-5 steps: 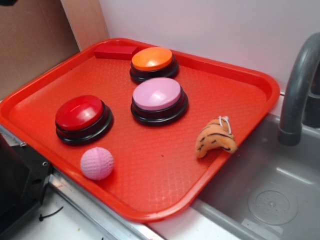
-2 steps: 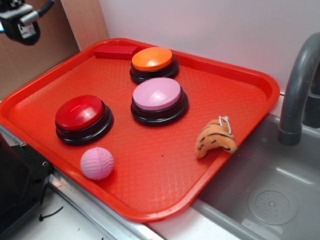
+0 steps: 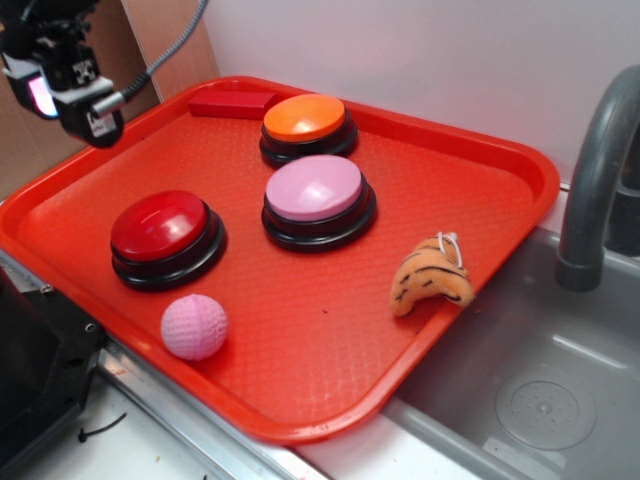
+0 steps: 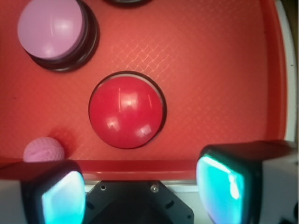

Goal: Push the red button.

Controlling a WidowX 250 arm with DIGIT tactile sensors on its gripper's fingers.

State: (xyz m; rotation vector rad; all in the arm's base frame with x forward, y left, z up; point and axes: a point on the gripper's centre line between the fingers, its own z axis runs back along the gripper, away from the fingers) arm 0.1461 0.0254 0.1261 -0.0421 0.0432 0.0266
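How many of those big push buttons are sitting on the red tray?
3. The red button is at the tray's left, nearest the pink ball; the pink-topped button is in the middle; the orange-topped button is at the back. None looks hidden.

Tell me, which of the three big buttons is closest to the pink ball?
The red button. It sits right beside the pink ball at the tray's near edge; the pink button and orange button sit farther back.
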